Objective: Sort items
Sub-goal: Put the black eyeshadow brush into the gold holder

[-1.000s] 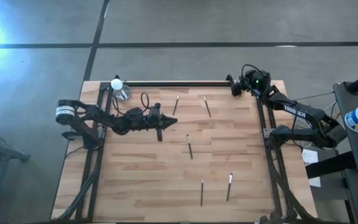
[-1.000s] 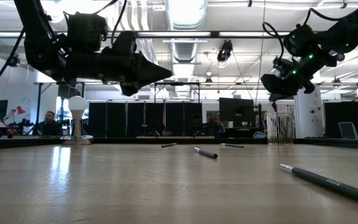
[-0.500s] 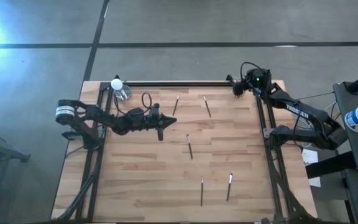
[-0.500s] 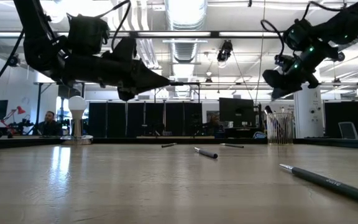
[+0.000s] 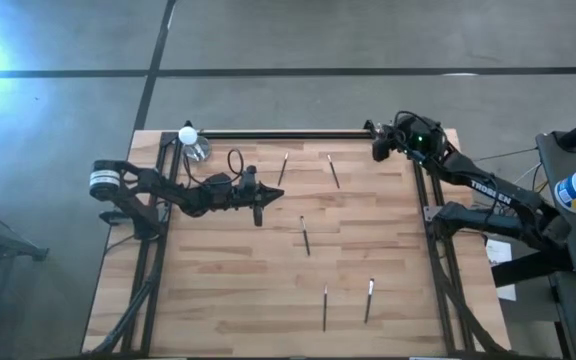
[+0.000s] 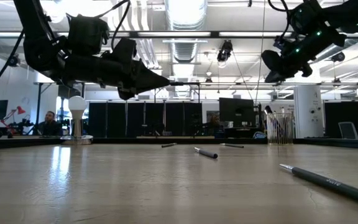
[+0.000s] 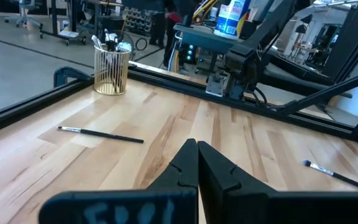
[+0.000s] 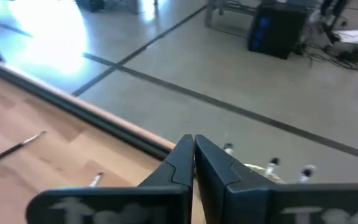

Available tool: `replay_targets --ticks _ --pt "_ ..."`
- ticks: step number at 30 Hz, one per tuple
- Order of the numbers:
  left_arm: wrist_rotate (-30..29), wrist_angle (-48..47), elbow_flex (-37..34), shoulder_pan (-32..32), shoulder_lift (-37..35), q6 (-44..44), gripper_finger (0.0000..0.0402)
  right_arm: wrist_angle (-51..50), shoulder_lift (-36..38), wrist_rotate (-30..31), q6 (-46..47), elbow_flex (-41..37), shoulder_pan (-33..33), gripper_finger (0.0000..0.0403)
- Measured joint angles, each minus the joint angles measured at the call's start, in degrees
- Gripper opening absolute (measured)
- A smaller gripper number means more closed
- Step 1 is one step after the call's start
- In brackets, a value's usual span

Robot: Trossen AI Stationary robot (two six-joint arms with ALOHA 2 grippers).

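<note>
Brushes lie scattered over the wooden table (image 5: pixel 218 290), five of them in the view from above: two near the far edge (image 5: pixel 283 168) (image 5: pixel 334 171), one about the middle (image 5: pixel 305 236), and two close together toward the near edge (image 5: pixel 325 307) (image 5: pixel 369 300). All five lie flat on the boards, none touching another.

The left gripper (image 5: pixel 257 213) hangs over the left half of the table, raised clear of the wood, its fingers pressed together with nothing between them. The middle brush lies off to its right and a little nearer the front edge, apart from it; the far-left brush lies beyond it, toward the back rail. In the left wrist view the closed fingers (image 7: pixel 194 163) point across the table at a slim brush (image 7: pixel 100 134) and at a wire cup holding more brushes (image 7: pixel 112 67) by the far rail.

The right gripper (image 5: pixel 377 149) is up at the far right corner, high above the table, also closed and empty. The wire cup sits under it there; from the low view the cup (image 6: pixel 279 128) stands on the table well below the gripper (image 6: pixel 271 64). The nearest loose brush, the far-right one, lies to the gripper's left, apart from it.

A lamp with a white bulb (image 5: pixel 188 136) stands at the far left corner.
</note>
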State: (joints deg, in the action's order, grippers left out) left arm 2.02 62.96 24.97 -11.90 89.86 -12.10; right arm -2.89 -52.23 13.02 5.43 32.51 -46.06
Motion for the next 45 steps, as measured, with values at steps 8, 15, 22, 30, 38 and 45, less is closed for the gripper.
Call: replay_targets --ticks 8,15,22,30,38,45 --pt "0.02 0.00 0.00 0.00 0.00 0.00 0.0000 0.48 0.09 0.04 -0.22 -1.17 7.22 0.0008" --pt "0.02 -0.90 -0.02 0.00 0.01 -0.02 0.0000 7.08 0.11 0.04 -0.51 -3.79 14.49 0.0008" --pt "0.02 -0.96 -0.04 0.00 0.00 -0.21 0.0000 15.18 0.00 0.04 -0.02 -7.69 19.99 0.0008" --pt "0.48 -0.83 -0.04 -0.07 0.00 -0.05 0.0000 15.05 0.02 0.09 5.45 -7.93 25.45 0.0008" --pt "0.50 3.91 -3.01 -0.07 0.00 -0.06 0.0000 2.43 -0.37 7.98 13.97 -3.81 35.06 0.0008" --pt "0.41 6.36 -5.88 -0.11 0.02 -0.10 0.0000 -1.87 -0.59 8.37 26.70 -3.79 43.51 0.0008"
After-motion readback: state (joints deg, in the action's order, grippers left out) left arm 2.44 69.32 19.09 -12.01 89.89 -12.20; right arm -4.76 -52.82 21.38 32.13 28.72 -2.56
